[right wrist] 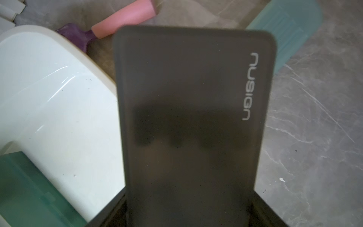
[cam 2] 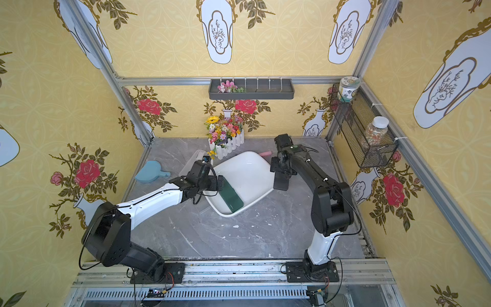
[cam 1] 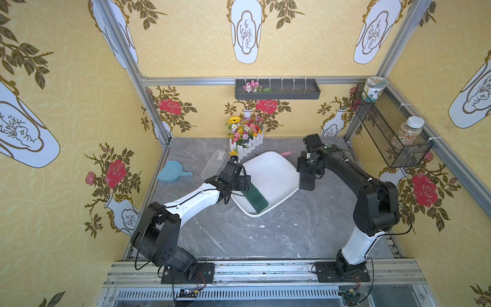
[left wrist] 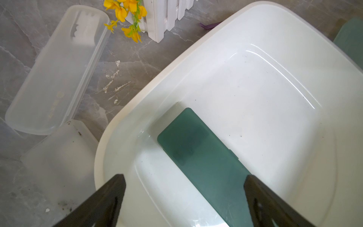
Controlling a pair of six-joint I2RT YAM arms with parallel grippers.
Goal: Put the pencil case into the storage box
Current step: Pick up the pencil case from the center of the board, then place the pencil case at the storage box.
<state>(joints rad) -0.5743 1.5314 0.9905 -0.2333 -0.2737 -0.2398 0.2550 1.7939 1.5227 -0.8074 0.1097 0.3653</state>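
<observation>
- The grey marbled surface [cam 1: 292,226] carries everything. The storage box [cam 1: 276,170] sits at its middle, turned corner-on, with most of its floor bare.
- A dark grey pencil case [cam 1: 307,181] hangs in the right hand [cam 1: 305,172], which grasps it across its width. It is above the box's 3 o'clock corner, over the rim rather than the floor.
- To do this well, I judge the case should travel toward 9 o'clock until its whole length is over bare floor. It should then go low and level before the hand lets go. Dropped from here, it would likely catch the rim and tip outward.
- A green pencil case [cam 1: 256,199] already lies flat inside, toward 7 o'clock, so the free room is from 12 to 2 o'clock.
- The left hand [left wrist: 184,176] is released and holds nothing, its jaws wide apart above the green case's end. It would do well to draw off toward 8 o'clock.
- A frosted clear case [left wrist: 57,68] lies on the surface at 10 o'clock, outside the box.
</observation>
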